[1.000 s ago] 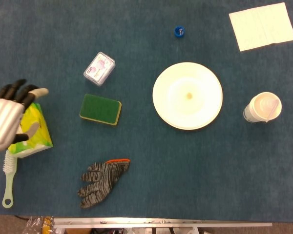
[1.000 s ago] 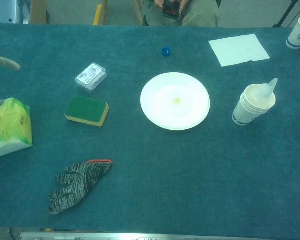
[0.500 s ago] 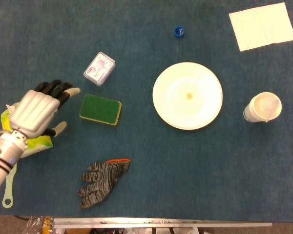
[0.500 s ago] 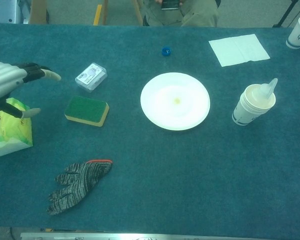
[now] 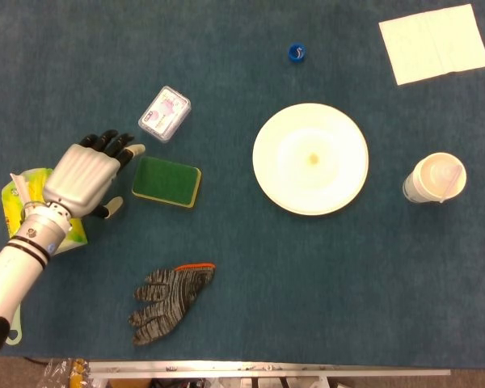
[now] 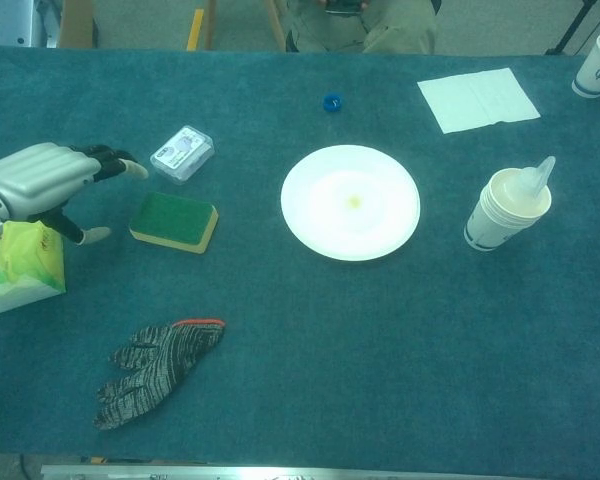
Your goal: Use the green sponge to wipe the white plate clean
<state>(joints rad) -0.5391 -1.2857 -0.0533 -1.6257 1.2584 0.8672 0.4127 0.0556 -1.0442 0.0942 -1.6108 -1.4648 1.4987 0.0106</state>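
The green sponge [image 5: 166, 181] with a yellow underside lies flat left of centre, also seen in the chest view [image 6: 174, 220]. The white plate [image 5: 310, 158] sits to its right with a small yellowish spot in the middle, and shows in the chest view [image 6: 350, 201] too. My left hand [image 5: 86, 172] hovers just left of the sponge with fingers spread and nothing in it; the chest view shows the same hand [image 6: 42, 180] short of the sponge. The right hand shows in neither view.
A clear plastic box [image 5: 164, 113] lies just beyond the sponge. A yellow-green tissue pack [image 5: 28, 190] and a brush [image 5: 14, 323] are under my left arm. A knit glove [image 5: 168, 300] lies nearer me. A cup [image 5: 434, 179], napkin [image 5: 433, 43] and blue cap [image 5: 297, 53] lie right.
My left hand has moved right from the table's left edge, past the tissue pack, to just beside the sponge. Nothing else has moved.
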